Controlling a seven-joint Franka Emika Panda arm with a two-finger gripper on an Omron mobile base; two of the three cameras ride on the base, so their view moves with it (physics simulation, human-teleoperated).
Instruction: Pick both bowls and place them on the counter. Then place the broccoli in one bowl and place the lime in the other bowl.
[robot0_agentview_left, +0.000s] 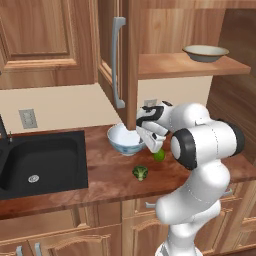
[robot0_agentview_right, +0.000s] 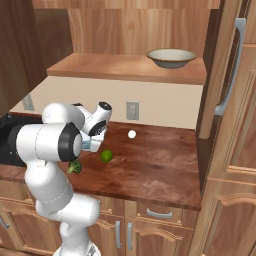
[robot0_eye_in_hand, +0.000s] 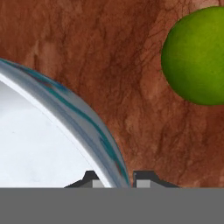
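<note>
Hand view put the rim of the white-and-blue bowl (robot0_eye_in_hand: 65, 127) across the lower left of the frame, with the two dark tips of the claw (robot0_eye_in_hand: 114, 178) at the bottom edge, one on each side of that rim. We read the claw as pressed together on the bowl's wall, pinching it. The lime (robot0_eye_in_hand: 197, 54) sat at the upper right of that frame, on the reddish-brown table (robot0_eye_in_hand: 109, 52), apart from the bowl.

In the left base view we saw the white-and-blue bowl (robot0_agentview_left: 123, 140) standing upright on the table (robot0_agentview_left: 105, 175) near the frame's middle, with the claw (robot0_agentview_left: 149, 136) at its right rim. The lime (robot0_agentview_left: 159, 155) lay just right of the bowl, partly behind the arm, and the broccoli (robot0_agentview_left: 140, 173) lay below it toward the table's front edge, touching neither. A black sink (robot0_agentview_left: 42, 160) sat at the left.

At the upper right of that view the beige bowl (robot0_agentview_left: 205, 52) rested on the cabinet shelf (robot0_agentview_left: 190, 66), beside the open cabinet door (robot0_agentview_left: 112, 55).

In the right base view we also noted a small white ball (robot0_agentview_right: 132, 134) on the table, above and right of the lime (robot0_agentview_right: 106, 156), well apart from it.
</note>
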